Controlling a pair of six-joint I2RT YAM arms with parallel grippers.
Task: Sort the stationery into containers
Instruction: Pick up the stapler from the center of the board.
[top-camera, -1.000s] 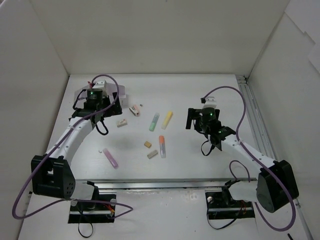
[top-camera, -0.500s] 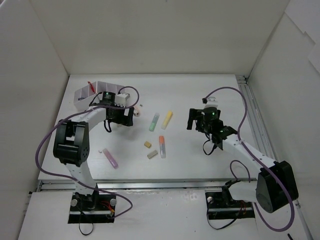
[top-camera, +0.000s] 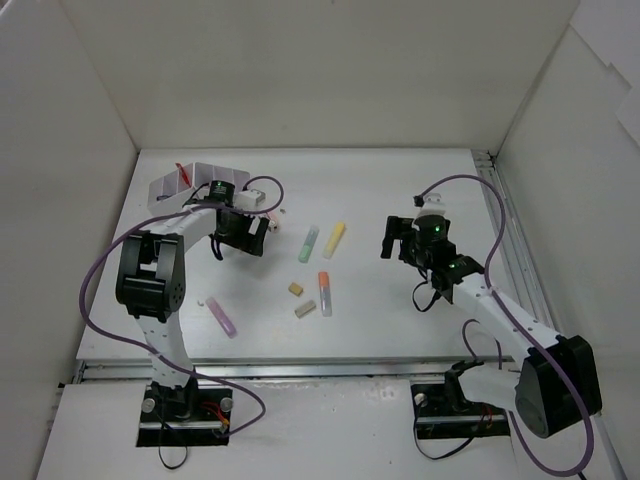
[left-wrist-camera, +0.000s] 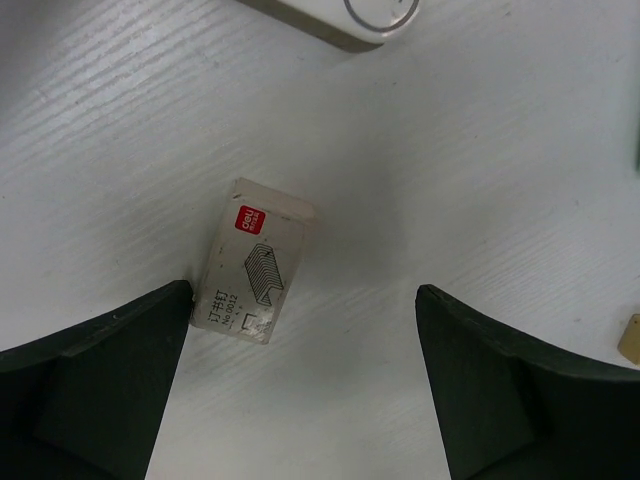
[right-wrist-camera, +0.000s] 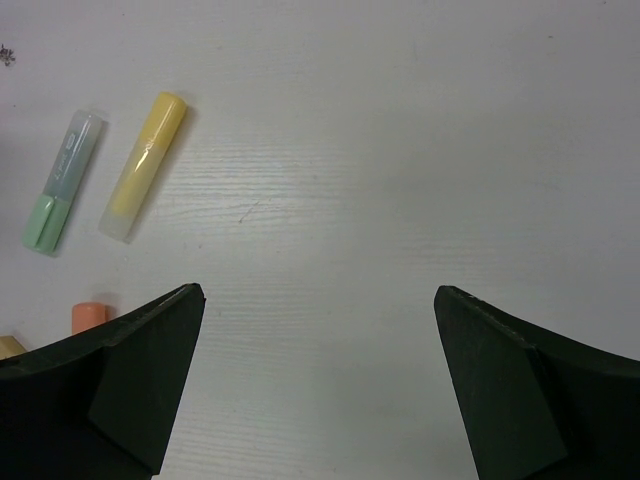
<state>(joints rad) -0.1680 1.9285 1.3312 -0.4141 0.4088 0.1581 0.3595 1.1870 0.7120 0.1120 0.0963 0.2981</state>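
The left gripper (left-wrist-camera: 302, 293) hangs low over the white table (top-camera: 400, 180), its black fingers (left-wrist-camera: 95, 395) spread wide on either side of a small staple box (left-wrist-camera: 255, 260). The printed box lies flat and slanted, its long axis running from the wrist view's upper right down to the lower left, where its corner sits just beside the left-hand finger. Whether they touch cannot be told. A white object (left-wrist-camera: 340, 15) crosses the top of that view.

From above, this gripper sits just in front of the pale organizer box (top-camera: 165, 185) at the table's far left, where a red pen (top-camera: 181, 172) leans in a compartment.

The right gripper (right-wrist-camera: 318, 292) is also parted, over bare table with nothing between its fingers. To its left lie a green marker (right-wrist-camera: 60, 182) and a yellow marker (right-wrist-camera: 145, 167), side by side and apart, both lengthwise near-to-far with a slight lean to the right. The green cap points toward the arms.

Nearer the bases, an orange marker (top-camera: 324, 293) lies almost straight near-to-far, orange end away, between two tan blocks (top-camera: 295, 289) and the right arm. A pink marker (top-camera: 222, 316) rests diagonally at the near left.
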